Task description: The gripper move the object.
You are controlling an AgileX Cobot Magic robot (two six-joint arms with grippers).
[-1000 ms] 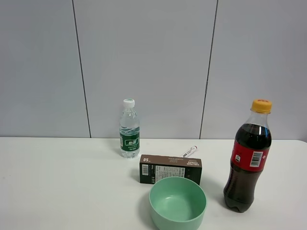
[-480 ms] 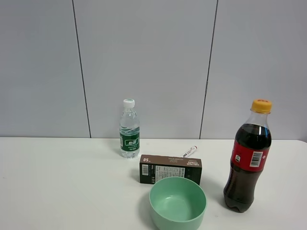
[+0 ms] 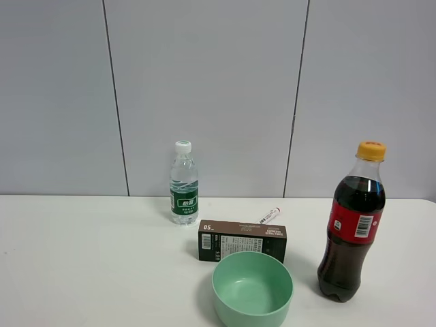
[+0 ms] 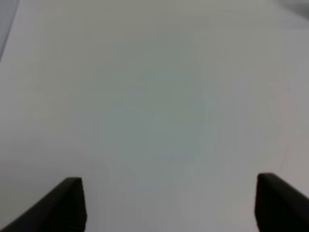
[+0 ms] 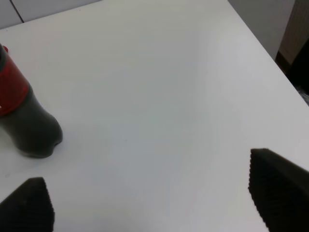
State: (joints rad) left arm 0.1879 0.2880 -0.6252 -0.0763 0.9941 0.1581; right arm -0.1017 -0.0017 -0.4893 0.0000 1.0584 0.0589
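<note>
The dark brown carton (image 3: 242, 240) marked "05" stands on its long edge on the white table (image 3: 82, 272), just behind the green bowl (image 3: 252, 288). Neither arm shows in the exterior high view. In the left wrist view my left gripper (image 4: 169, 203) is open over bare, blurred table, with only its two black fingertips (image 4: 67, 205) showing. In the right wrist view my right gripper (image 5: 154, 203) is open over bare table near the table's edge, with the cola bottle's base (image 5: 29, 125) off to one side.
A small water bottle (image 3: 183, 182) with a green label stands behind the carton. A red-capped white marker (image 3: 269, 216) lies behind the carton's right end. A tall cola bottle (image 3: 352, 223) with a yellow cap stands right of the bowl. A grey panelled wall runs behind the table.
</note>
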